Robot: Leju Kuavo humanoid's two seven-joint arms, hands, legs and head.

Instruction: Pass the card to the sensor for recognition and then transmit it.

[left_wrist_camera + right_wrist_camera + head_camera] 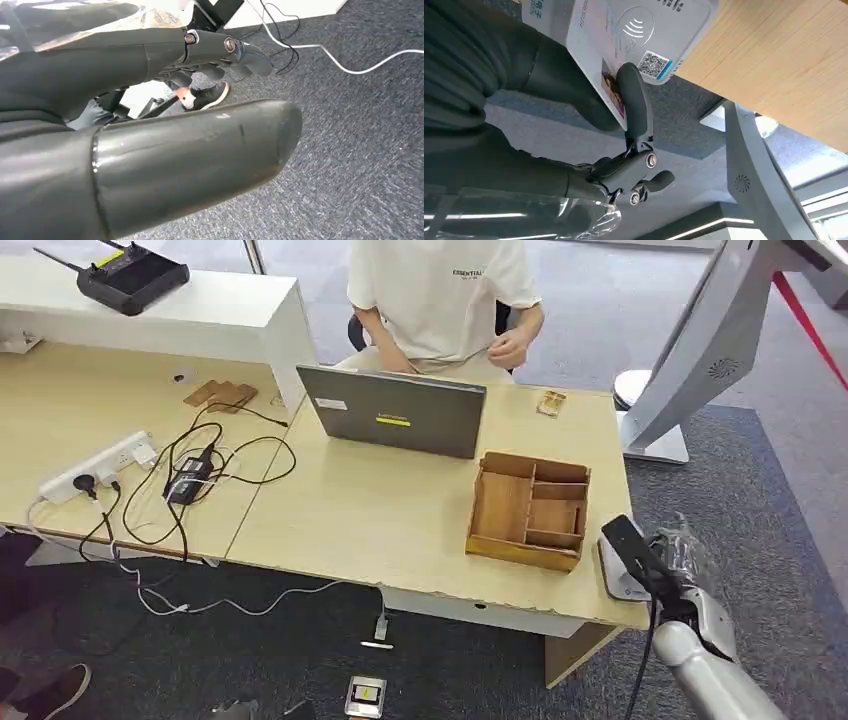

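My right hand [672, 562] hangs just off the table's front right corner. In the right wrist view it [589, 165] pinches a white ID card [599, 60] with a small photo between the thumb and a dark finger [636, 105]. The card lies over the face of the white sensor [689, 20], which carries a wave symbol and a QR code. That sensor [612, 578] sits on the corner of the wooden table [380, 510]. My left hand [215, 55] hangs over grey carpet, fingers apart and holding nothing.
A wooden divided tray [530, 510] stands beside the sensor. Behind it are a grey laptop [393, 410] and a seated person [440, 290]. A power strip with tangled cables [150, 470] lies at the left. A white kiosk stand [690, 350] rises at the right.
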